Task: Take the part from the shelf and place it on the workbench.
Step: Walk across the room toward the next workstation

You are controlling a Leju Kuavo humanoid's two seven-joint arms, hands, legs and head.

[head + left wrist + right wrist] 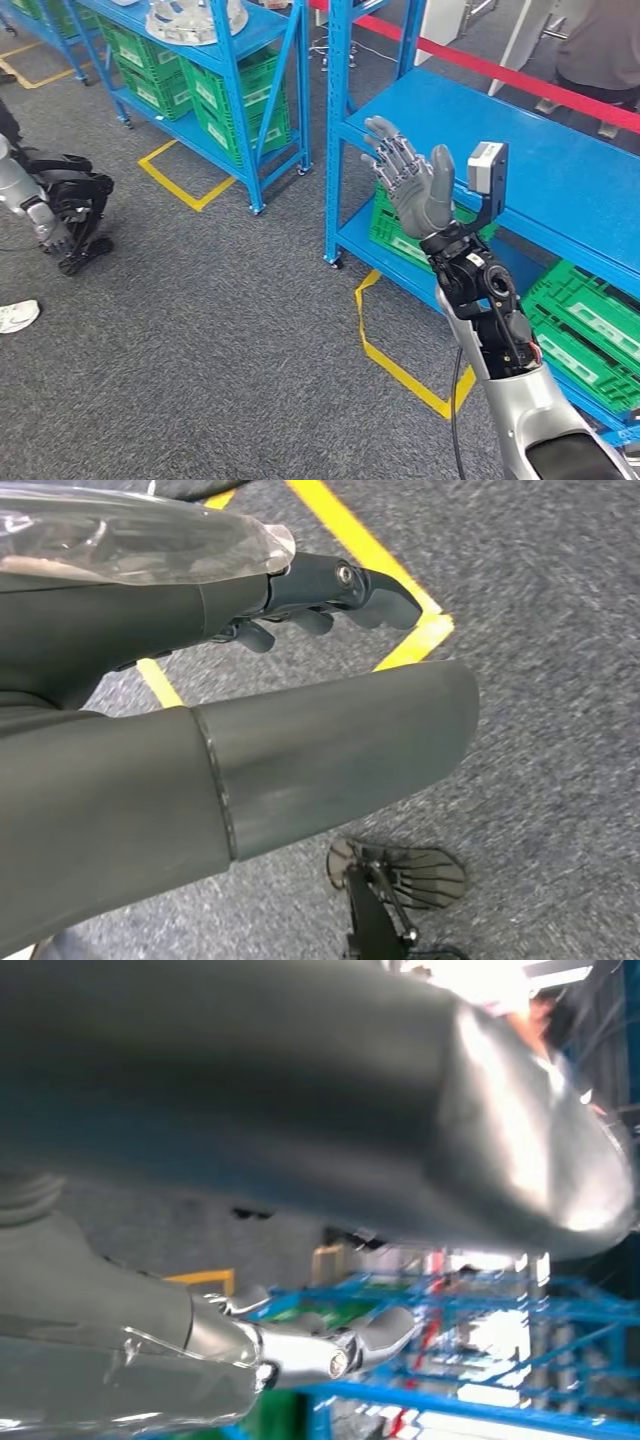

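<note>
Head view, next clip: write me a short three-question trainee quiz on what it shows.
1. True or false: the right hand holds the part.
2. Where does the silver part lie? A) on the carpet B) on the top shelf of the far blue rack C) in a green crate
3. Fill in: the right hand's fingers are ____ in front of the near blue shelf.

Key: 1 false, it holds nothing. 2 B. 3 spread.
</note>
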